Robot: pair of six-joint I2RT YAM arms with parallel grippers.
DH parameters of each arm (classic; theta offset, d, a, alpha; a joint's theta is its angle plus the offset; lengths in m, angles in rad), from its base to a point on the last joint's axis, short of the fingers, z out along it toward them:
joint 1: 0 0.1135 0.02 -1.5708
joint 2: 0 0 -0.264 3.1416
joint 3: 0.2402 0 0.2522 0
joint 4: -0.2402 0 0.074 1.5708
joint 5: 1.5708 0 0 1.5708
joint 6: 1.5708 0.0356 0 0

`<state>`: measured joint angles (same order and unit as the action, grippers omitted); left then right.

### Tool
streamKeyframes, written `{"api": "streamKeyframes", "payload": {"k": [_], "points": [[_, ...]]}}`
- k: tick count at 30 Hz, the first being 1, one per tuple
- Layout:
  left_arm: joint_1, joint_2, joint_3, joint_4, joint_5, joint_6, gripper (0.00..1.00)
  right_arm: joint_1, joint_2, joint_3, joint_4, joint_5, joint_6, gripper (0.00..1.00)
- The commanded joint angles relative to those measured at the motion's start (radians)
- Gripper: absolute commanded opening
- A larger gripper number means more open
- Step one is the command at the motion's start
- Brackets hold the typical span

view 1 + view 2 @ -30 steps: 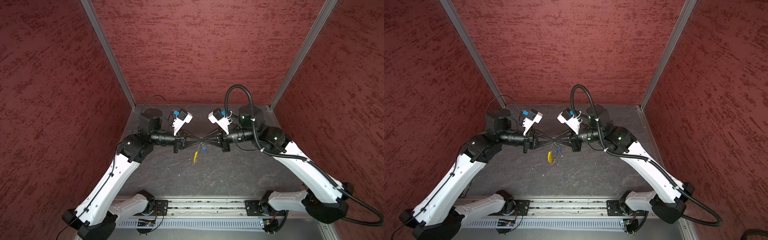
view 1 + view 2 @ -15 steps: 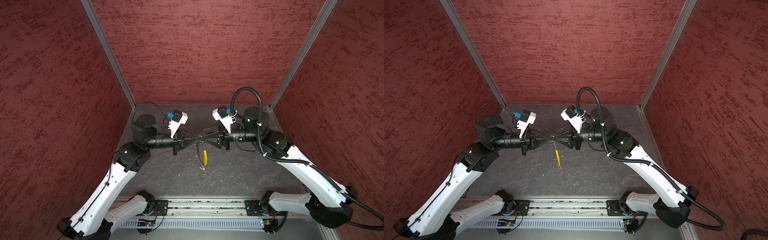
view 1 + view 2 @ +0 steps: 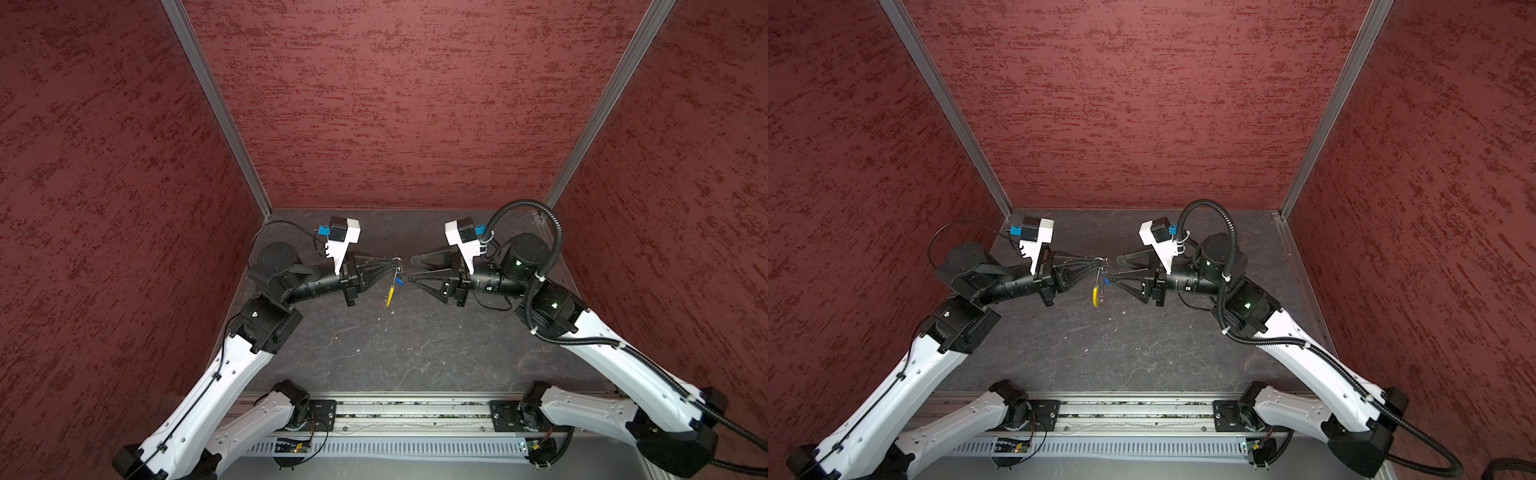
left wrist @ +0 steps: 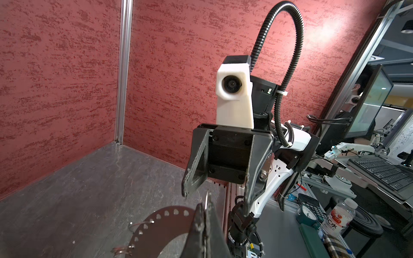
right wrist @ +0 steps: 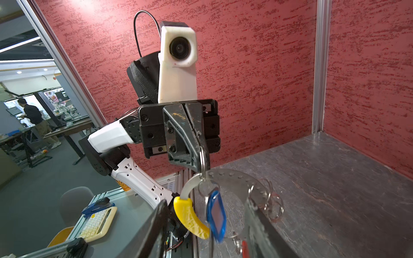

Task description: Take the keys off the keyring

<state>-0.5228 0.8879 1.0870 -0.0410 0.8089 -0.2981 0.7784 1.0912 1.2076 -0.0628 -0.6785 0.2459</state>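
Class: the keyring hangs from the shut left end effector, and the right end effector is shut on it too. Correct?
No: a top view shows the right end effector open. The keyring does hang from the shut left end effector.

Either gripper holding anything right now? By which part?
Left gripper is shut on the keyring, pinching a silver split ring at its top; the rest hangs free. Right gripper is open, holding nothing.

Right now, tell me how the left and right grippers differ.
The left gripper is shut; the right gripper stands open. The left gripper pinches the keyring, which hangs below it; the right gripper grips nothing. Both are black, roughly level, and point at each other above the table.
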Motion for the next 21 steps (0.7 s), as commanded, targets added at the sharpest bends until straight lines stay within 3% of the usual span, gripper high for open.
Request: {"api": "streamKeyframes", "payload": {"k": [1,14,21], "points": [[-0.002,-0.011,-0.017,0.144,0.017,-0.052,0.0,0.007,0.001,0.0,0.079,-0.045,0.023,0.54],[-0.002,-0.002,-0.063,0.281,0.028,-0.137,0.0,0.015,0.043,0.012,0.095,-0.068,0.028,0.45],[-0.002,-0.009,-0.075,0.279,-0.006,-0.138,0.0,0.019,0.056,0.021,0.1,-0.064,0.022,0.24]]}}
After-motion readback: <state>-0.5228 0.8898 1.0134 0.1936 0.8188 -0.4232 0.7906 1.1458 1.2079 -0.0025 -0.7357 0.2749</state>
